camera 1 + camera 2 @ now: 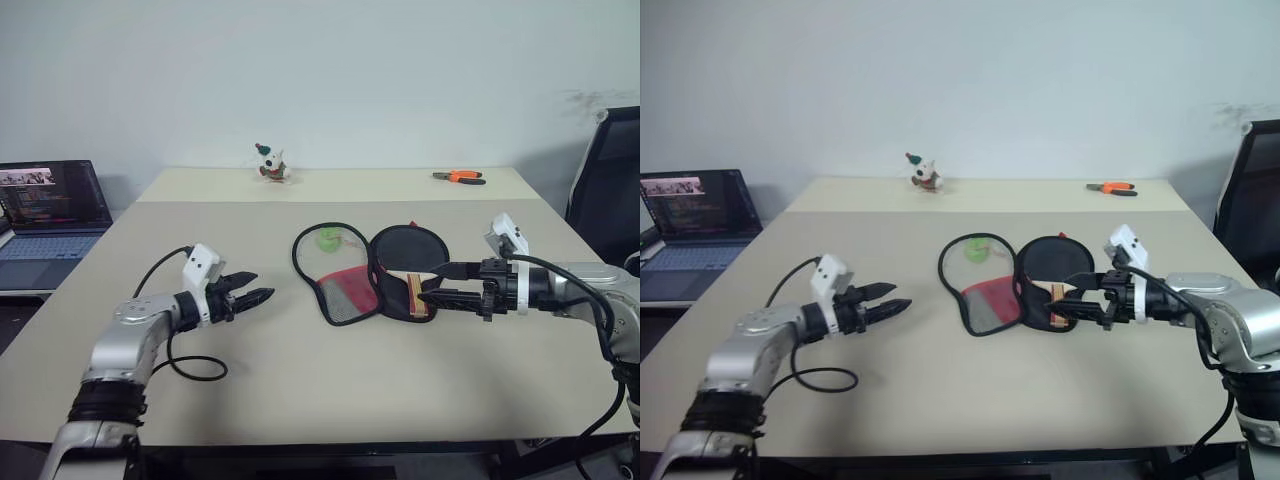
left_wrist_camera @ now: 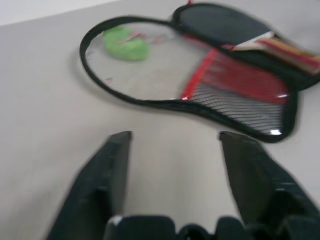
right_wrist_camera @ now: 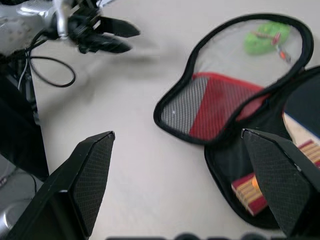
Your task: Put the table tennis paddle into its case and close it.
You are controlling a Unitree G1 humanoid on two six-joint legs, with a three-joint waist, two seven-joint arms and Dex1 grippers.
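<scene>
Black fingers of the right claw (image 1: 428,284) stand wide apart and hold nothing; the claw hovers at the right edge of the case (image 1: 370,272), pointing left across it. Under and just left of its tips lies the table tennis paddle (image 1: 408,272), seated in the right half of the case, black face toward the far side, wooden handle toward the near side. The case lies unzipped and spread flat on the tabletop (image 1: 300,380): its lid, with mesh pocket and red panel, is folded out to the left, which leaves the paddle half exposed for loading. A green item (image 1: 329,238) sits in the clear window at the far end of the lid.

Left claw (image 1: 254,285) hovers well left of the lid, aimed right at it, fingers partly apart and empty. Judgement: insertion appears done; closing is not. The lid must be folded right over the paddle, and the left claw sits on the side suited to lift it.
</scene>
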